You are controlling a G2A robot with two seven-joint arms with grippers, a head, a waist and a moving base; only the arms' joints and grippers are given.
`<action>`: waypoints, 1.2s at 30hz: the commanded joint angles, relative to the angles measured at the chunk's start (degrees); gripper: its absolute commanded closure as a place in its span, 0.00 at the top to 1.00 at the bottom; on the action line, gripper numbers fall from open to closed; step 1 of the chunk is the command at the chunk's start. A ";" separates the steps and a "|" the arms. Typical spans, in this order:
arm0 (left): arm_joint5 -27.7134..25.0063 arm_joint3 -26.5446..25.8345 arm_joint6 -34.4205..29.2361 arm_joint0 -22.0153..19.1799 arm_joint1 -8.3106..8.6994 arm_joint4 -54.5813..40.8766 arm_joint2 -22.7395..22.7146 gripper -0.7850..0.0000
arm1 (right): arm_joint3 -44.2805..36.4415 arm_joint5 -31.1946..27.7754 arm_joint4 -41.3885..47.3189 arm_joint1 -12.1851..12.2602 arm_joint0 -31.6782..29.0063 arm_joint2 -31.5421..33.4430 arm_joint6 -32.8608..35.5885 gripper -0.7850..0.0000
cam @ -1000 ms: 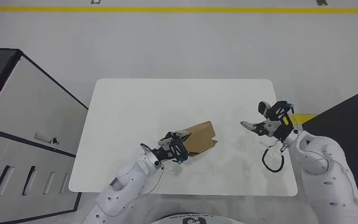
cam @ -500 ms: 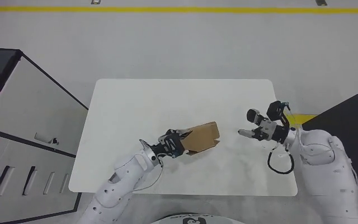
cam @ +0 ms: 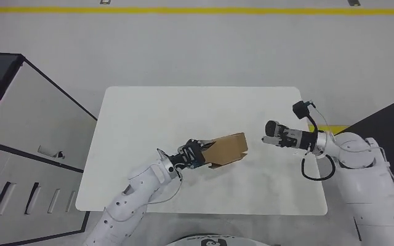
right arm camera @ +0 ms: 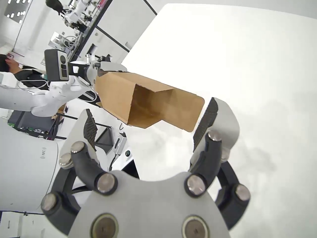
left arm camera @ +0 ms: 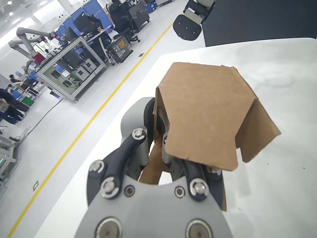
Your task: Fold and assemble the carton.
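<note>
A brown cardboard carton is held just above the white table, near its front middle, with loose flaps hanging open. My left gripper is shut on the carton's near end; in the left wrist view its fingers clamp a side wall of the carton. My right gripper hovers to the carton's right, open and pointing at it. The right wrist view looks into the carton's open end, between the two ribbed pads of the right gripper.
A grey cabinet stands left of the table. A dark panel lies beside the table's right edge. A yellow floor line runs along the back.
The left gripper has carried the carton a little to the right. The right gripper has turned at the wrist and swung left, now pointing at the carton's open end.
</note>
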 commanded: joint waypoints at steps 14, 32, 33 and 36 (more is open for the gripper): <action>0.00 0.00 0.00 0.00 0.00 0.00 0.00 0.00 | 0.05 0.25 0.16 -0.01 -0.11 -0.08 -0.27 1.00; 0.00 0.00 0.00 0.00 0.00 0.00 0.00 0.00 | 8.21 18.13 23.62 3.93 11.38 -10.44 18.14 1.00; 0.00 0.00 0.00 0.00 0.00 0.00 0.00 0.00 | 8.21 18.13 23.62 3.93 11.38 -10.44 18.14 1.00; 0.00 0.00 0.00 0.00 0.00 0.00 0.00 0.00 | 8.21 18.13 23.62 3.93 11.38 -10.44 18.14 1.00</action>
